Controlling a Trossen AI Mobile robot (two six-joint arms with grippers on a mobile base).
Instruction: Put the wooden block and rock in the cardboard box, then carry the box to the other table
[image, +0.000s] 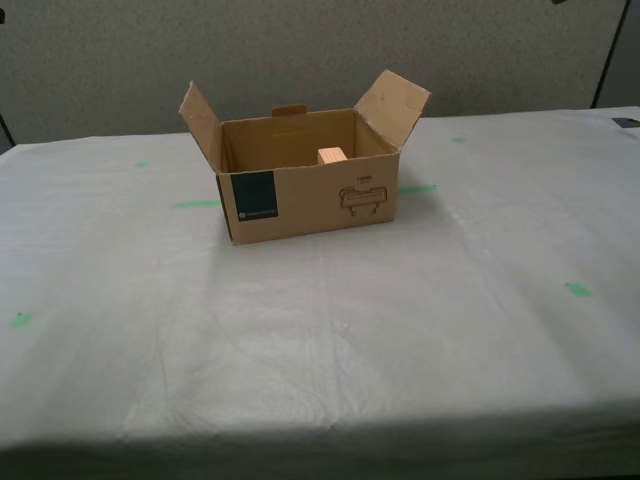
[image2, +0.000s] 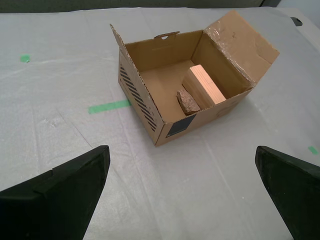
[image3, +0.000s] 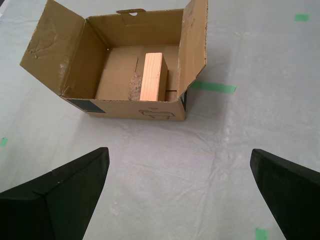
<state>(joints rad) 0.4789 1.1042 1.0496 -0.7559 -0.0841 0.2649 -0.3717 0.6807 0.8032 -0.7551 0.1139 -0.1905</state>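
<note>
Corrugated cardboard box (image: 300, 205), smooth wooden block (image3: 152, 76), lumpy rock (image2: 188, 102)

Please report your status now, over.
Both grippers open, empty. Wooden block and rock inside cardboard box on taped table. Nothing in the way.

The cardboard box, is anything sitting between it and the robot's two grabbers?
No, nothing visible. In both wrist views only bare wrinkled sheet of the other table lies between my first gripper, my second gripper and the cardboard box. The wooden block and the rock are inside the box.
</note>
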